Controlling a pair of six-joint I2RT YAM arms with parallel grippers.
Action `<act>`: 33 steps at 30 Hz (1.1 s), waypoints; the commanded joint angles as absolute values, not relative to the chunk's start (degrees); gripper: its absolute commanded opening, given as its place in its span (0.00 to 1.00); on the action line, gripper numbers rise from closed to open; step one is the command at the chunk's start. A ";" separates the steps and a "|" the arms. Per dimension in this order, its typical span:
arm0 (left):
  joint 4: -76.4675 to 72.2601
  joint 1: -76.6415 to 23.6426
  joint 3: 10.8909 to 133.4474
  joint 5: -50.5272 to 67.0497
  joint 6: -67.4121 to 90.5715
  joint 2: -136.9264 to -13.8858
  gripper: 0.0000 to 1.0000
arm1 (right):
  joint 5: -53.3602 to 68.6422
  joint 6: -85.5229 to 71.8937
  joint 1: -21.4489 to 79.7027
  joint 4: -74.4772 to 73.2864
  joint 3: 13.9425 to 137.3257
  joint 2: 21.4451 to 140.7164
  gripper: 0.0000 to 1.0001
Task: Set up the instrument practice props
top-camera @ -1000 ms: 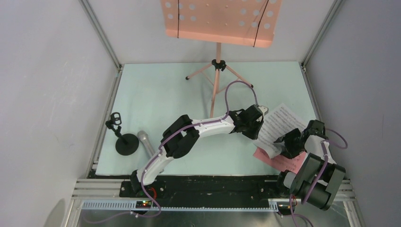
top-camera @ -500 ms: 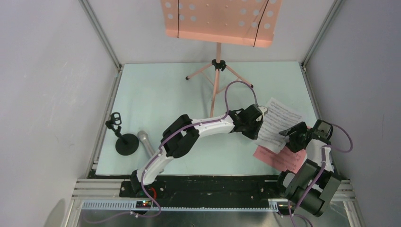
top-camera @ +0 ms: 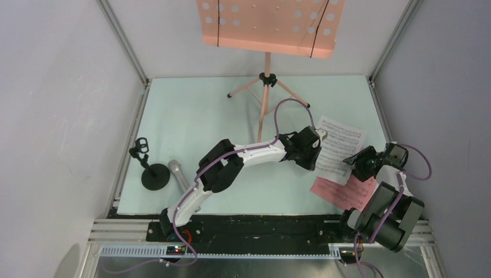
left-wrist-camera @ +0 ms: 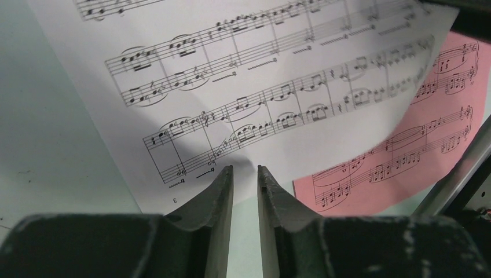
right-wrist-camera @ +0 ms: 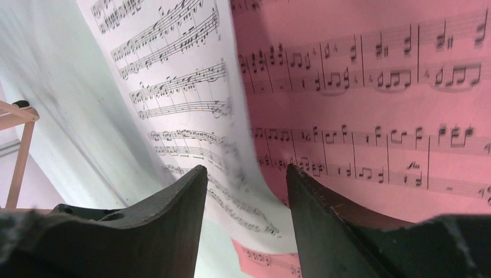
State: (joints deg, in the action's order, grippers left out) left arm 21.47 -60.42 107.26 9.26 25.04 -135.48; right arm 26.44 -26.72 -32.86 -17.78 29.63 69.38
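The salmon-pink music stand (top-camera: 266, 26) stands at the far middle with its perforated desk bare. A white sheet-music page (top-camera: 340, 145) lies right of centre, partly over a pink page (top-camera: 347, 194). My left gripper (top-camera: 319, 152) sits at the white page's left edge. In the left wrist view the gripper (left-wrist-camera: 245, 168) has a narrow gap, nothing is between the fingers, and the page (left-wrist-camera: 260, 75) lies just past the tips. My right gripper (top-camera: 354, 162) is open, and the white page's curled-up edge (right-wrist-camera: 249, 191) rises between its fingers (right-wrist-camera: 185, 197), over the pink page (right-wrist-camera: 376, 87). The grey microphone (top-camera: 176, 172) and the black mic stand (top-camera: 155, 176) rest at near left.
Grey walls and aluminium frame rails (top-camera: 124, 52) close in the pale green table on three sides. The music stand's tripod legs (top-camera: 263, 87) spread at the far middle, and one leg shows in the right wrist view (right-wrist-camera: 20, 150). A black strip (top-camera: 260, 226) runs along the near edge.
My right gripper has moved away from the base toward the far right. The white page has slid toward the far side and its near edge has curled up. The left arm has barely moved.
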 commanded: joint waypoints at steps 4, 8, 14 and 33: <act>26.05 -59.69 107.08 11.55 23.39 -138.40 0.22 | 29.40 -23.04 -33.13 -10.12 36.41 76.30 0.60; 26.06 -59.36 107.19 11.94 23.39 -138.64 0.22 | 32.26 -22.09 -32.66 -9.44 39.52 81.46 0.60; 26.04 -59.18 107.08 12.03 23.05 -138.71 0.22 | 35.38 -20.53 -31.41 -10.87 42.45 87.08 0.54; 26.39 -58.62 106.60 12.39 23.14 -138.62 0.21 | 29.79 -17.57 -27.37 -10.31 47.11 92.68 0.39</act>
State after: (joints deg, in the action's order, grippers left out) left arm 21.26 -58.94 107.28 12.86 24.82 -135.98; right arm 32.88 -18.57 -28.53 -12.51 45.25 92.71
